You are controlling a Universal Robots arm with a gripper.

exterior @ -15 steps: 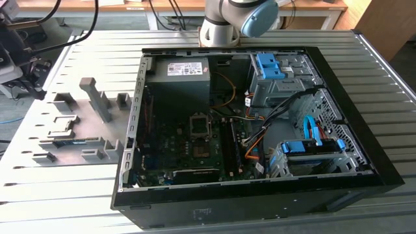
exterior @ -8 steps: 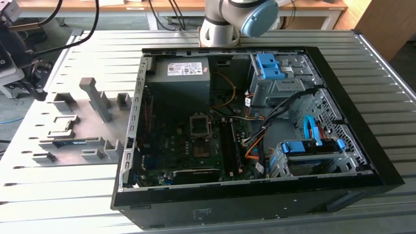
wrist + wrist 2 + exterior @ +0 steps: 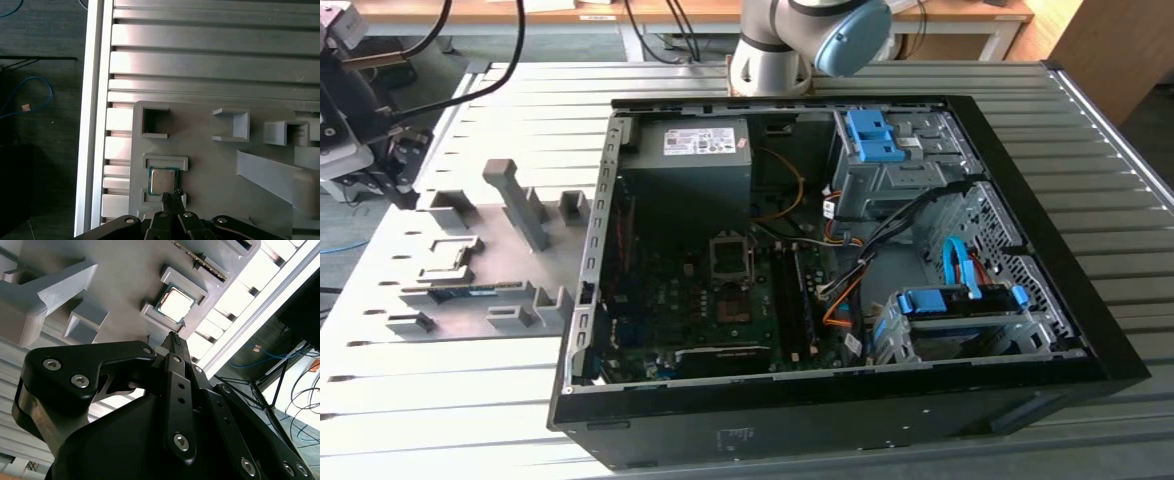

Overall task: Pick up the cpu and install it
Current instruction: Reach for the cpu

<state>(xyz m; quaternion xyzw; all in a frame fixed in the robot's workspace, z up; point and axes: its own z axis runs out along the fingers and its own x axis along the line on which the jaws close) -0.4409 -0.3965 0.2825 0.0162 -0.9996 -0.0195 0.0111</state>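
Gripper [image 3: 172, 196]: mine, black, closest to the lens; tips pressed together, holding nothing.
Cpu [image 3: 163, 180]: flat, face up in a framed pocket, just beyond my tips and not touching them.
Direction: straight ahead along my fingers; it is square, so I judge there is no long axis to match.
Tray [image 3: 520, 300]: grey, left middle of the exterior view, on the slatted table [image 3: 440, 400].
Computer case [image 3: 854, 420]: open, beside the tray, centre right of that frame.

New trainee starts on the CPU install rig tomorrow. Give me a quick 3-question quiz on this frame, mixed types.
1. True or false: the cpu already sits in the motherboard socket.
2. Where does the cpu lie? A) in a pocket of the grey fixture B) between the fingers C) on the drive cage
3. Which thing is the gripper nearest to?
Key: 1 false; 2 A; 3 the cpu.
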